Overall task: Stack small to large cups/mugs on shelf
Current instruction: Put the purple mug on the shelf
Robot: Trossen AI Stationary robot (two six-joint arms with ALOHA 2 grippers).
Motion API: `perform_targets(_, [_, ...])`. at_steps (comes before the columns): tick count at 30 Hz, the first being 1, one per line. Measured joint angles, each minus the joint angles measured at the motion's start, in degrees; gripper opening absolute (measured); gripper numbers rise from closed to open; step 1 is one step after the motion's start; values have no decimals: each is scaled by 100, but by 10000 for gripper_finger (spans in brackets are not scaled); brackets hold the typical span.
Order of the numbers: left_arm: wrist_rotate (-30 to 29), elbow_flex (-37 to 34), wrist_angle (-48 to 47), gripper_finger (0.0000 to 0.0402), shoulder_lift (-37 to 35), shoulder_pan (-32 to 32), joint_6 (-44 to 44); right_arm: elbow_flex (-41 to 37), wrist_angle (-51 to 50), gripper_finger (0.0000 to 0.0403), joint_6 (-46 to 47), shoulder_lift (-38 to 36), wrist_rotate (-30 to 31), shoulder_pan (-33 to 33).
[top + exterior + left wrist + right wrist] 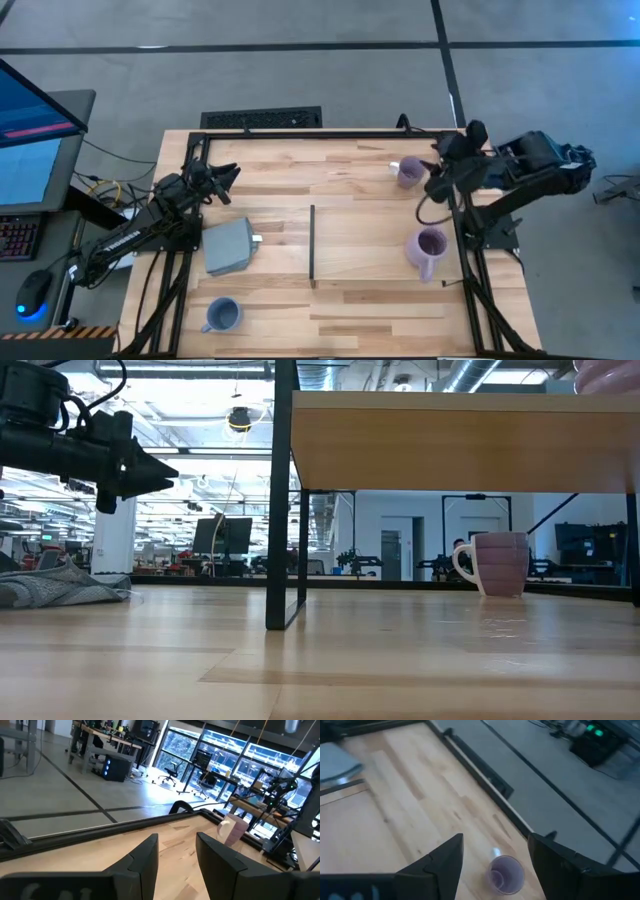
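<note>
Three mugs show in the high view. One lavender mug (408, 172) stands on the slatted tabletop near the far edge. A second lavender mug (428, 250) stands on the light-wood shelf (370, 240). The blue-grey mug (222, 315) stands on the tabletop near the near-left corner. My right gripper (437, 170) is open and hovers just right of and above the far lavender mug (506, 874), which shows upright between its fingers without touching them. My left gripper (226, 176) is open and raised over the table's left part (140, 468).
A folded grey cloth (228, 246) lies left of the shelf's black strip (312, 245). In the low view the shelf top (450, 445) stands raised on a black leg (283, 510). A black frame runs along the table's far edge (320, 133).
</note>
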Motion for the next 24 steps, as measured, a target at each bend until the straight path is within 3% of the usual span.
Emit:
perform_targets(15, [-2, 0, 0, 121, 1, -1, -6, 0, 36, 244, -187, 427, 14, -855])
perform_targets(24, [25, -1, -2, 121, 0, 1, 54, -4, 0, 244, -526, 460, -176, -2585])
